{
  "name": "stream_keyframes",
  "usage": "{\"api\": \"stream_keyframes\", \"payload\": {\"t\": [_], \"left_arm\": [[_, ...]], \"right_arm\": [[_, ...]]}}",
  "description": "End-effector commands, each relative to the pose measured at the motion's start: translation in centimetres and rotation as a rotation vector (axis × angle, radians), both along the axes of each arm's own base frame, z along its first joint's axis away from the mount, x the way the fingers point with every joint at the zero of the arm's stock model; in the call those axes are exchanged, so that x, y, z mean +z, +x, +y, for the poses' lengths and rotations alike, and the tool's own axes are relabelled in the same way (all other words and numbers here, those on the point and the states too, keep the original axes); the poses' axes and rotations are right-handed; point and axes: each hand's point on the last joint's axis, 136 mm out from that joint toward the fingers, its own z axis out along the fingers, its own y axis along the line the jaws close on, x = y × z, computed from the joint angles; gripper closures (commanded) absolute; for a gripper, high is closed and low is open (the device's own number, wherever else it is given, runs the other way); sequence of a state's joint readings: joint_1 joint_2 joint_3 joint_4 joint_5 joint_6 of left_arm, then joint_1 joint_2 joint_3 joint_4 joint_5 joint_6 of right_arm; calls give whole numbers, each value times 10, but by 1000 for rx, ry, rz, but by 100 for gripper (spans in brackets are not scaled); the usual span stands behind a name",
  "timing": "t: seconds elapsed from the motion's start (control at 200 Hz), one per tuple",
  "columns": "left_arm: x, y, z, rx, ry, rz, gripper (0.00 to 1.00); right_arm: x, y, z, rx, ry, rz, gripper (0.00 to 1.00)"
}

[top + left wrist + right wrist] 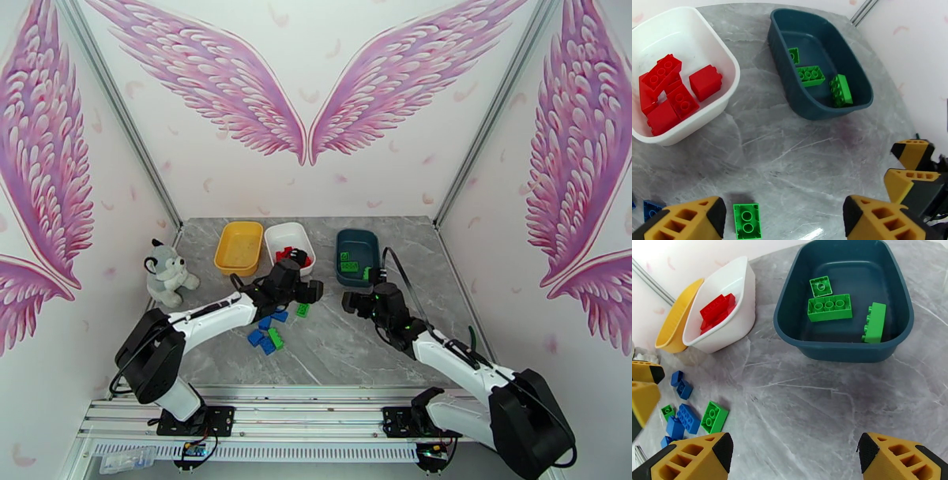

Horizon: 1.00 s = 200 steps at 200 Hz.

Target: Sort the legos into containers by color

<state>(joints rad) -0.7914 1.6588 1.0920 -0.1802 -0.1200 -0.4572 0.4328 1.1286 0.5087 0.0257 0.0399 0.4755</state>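
On the marble bench [347, 347], red legos [671, 90] sit in the white tray [717, 112], three green legos [829, 308] in the teal tray [845, 348], and loose legos [689, 418], blue and green, lie near the left arm [213, 314]. Left claw [784, 215] stands wide, a green brick [747, 221] below between its fingers [691, 219]; right claw [794, 455] wide, empty.

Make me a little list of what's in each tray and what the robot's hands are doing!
white tray: red bricks
dark teal tray: three green bricks
yellow tray: no bricks seen inside
table: blue bricks and loose green bricks
left gripper: open, above one of the loose green bricks
right gripper: open, holding nothing
plush husky: sitting left of the yellow tray
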Motion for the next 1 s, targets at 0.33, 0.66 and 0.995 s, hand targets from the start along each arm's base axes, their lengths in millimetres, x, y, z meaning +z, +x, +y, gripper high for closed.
{"api": "stream_keyframes", "payload": {"t": [0.33,0.66,0.995], "left_arm": [[-76,-14,32,71,519,92,23],[-102,-15,19,12,419,193,26],[-110,-11,13,-1,397,223,50]], "right_arm": [[-15,-30,-10,-2,1,60,10],[-25,-28,-3,19,9,87,16],[-30,-25,0,25,6,99,21]]}}
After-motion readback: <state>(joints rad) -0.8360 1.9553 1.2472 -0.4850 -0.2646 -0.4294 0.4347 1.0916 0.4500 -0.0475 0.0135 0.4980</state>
